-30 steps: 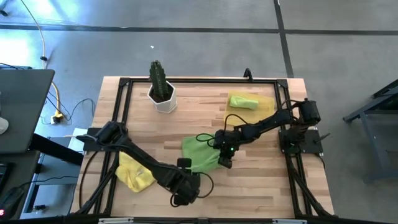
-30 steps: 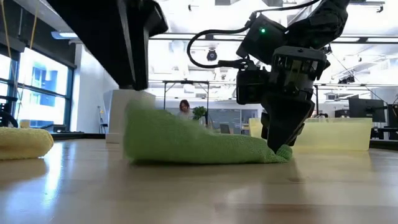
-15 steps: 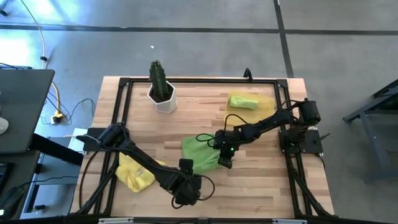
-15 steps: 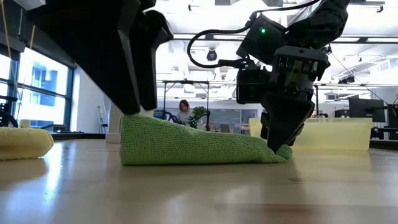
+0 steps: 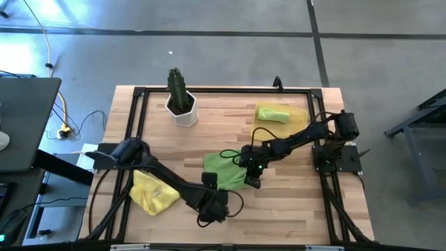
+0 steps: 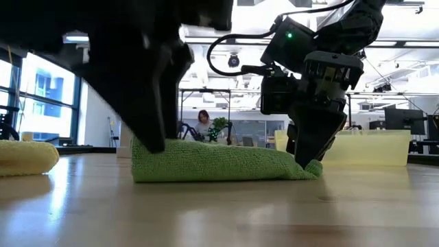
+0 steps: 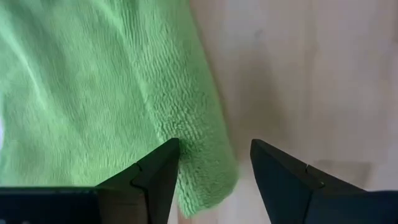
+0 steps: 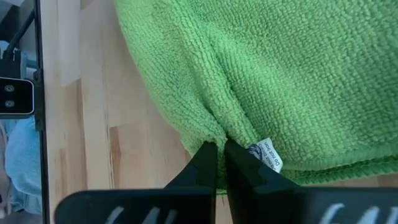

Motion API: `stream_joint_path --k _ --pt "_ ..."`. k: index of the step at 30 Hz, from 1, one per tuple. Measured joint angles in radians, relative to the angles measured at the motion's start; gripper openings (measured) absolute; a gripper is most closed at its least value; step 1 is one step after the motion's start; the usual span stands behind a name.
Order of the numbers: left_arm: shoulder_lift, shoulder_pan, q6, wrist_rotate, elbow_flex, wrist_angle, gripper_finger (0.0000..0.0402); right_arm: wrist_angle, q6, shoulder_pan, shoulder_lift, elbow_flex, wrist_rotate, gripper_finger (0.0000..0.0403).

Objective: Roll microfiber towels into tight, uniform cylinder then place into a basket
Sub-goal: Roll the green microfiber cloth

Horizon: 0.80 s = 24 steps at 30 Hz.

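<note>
Left gripper (image 7: 214, 171) stands with its jaws wide apart and nothing between them but a corner of the lime green towel (image 5: 224, 171), which it straddles from above without clamping. Right gripper (image 8: 221, 163) is pinched shut on the opposite edge of that same towel, by its white label (image 8: 266, 152). To roll tightly, the left jaws probably need to close on the full thickness of the corner, low against the wooden table (image 5: 279, 202), while the right keeps its edge pinned so the cloth stays taut. From the towel, the left arm reaches in across the yellow towel (image 5: 153, 194), wrist pointing steeply down; the right arm stretches in from the far side. Beyond the towel sits the basket (image 5: 298, 115), already holding a rolled green towel (image 5: 272, 113).
</note>
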Motion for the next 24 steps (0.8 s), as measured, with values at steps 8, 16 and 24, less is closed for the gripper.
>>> stream_joint_path --k 8,16,24 --pt "0.028 0.002 -0.003 -0.001 -0.014 -0.012 0.0191 0.002 -0.011 0.0 0.0 0.0 -0.001 0.0" --pt "0.02 0.024 -0.037 0.015 -0.094 0.033 0.0187 0.004 -0.014 0.001 0.0 0.0 -0.003 0.0" --pt "0.022 0.033 -0.035 0.057 -0.112 0.073 0.0085 0.008 -0.053 0.001 0.002 0.0 -0.017 0.0026"
